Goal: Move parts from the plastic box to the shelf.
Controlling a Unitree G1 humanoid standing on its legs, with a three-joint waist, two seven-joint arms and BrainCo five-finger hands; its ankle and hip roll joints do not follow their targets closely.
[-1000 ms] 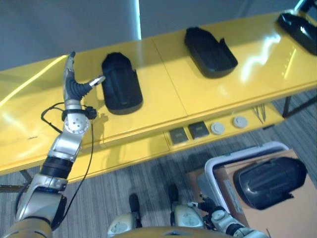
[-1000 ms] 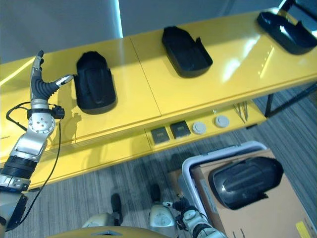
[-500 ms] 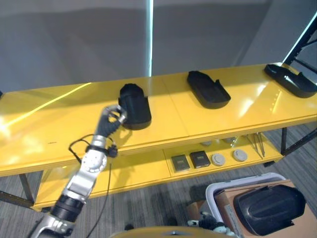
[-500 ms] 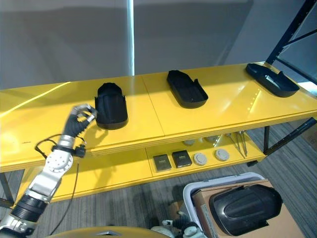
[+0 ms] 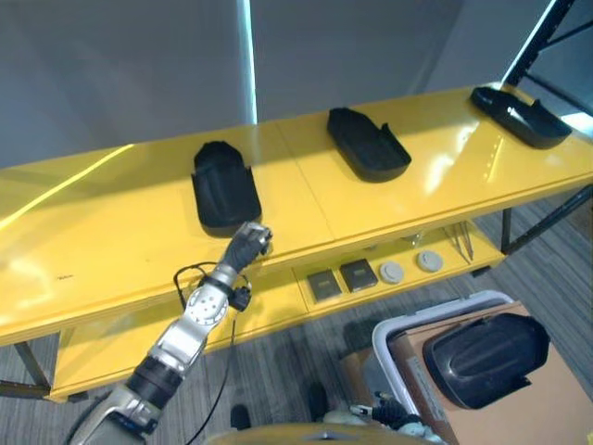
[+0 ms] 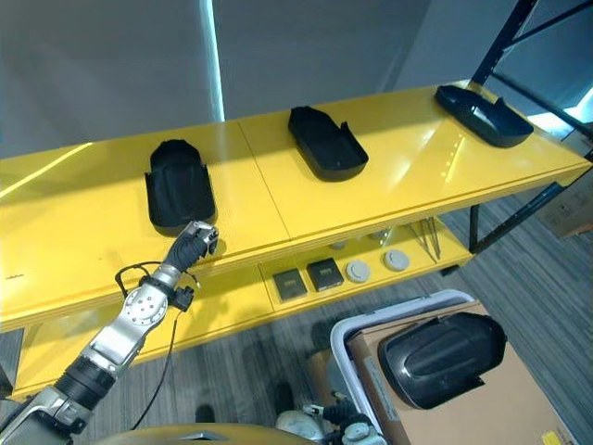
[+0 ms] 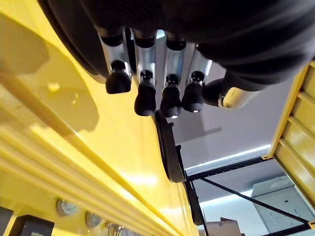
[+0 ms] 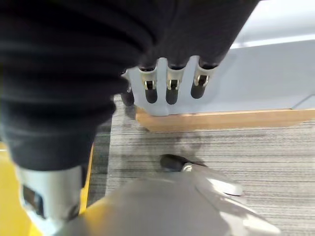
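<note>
Three black moulded parts lie on the yellow shelf (image 5: 130,232): a left part (image 5: 225,185), a middle part (image 5: 368,144) and a far right part (image 5: 519,104). My left hand (image 5: 246,246) sits at the shelf's front edge, just in front of the left part and apart from it. In the left wrist view its fingers (image 7: 146,98) are curled and hold nothing. A fourth black part (image 5: 485,357) rests on cardboard in the white plastic box (image 5: 426,313) at the lower right. My right hand (image 8: 170,86) hangs low beside the box wall, fingers open and empty.
On the lower shelf level lie two dark square pieces (image 5: 324,286) and two grey round discs (image 5: 392,272). Thin metal tools (image 5: 463,243) lie further right. Grey carpet floor (image 8: 221,142) lies below, and a dark rack post (image 6: 505,32) rises at the far right.
The camera has shifted. My left hand went from open beside the left part to curled, and has drawn back to the shelf's front edge. The parts have stayed in place.
</note>
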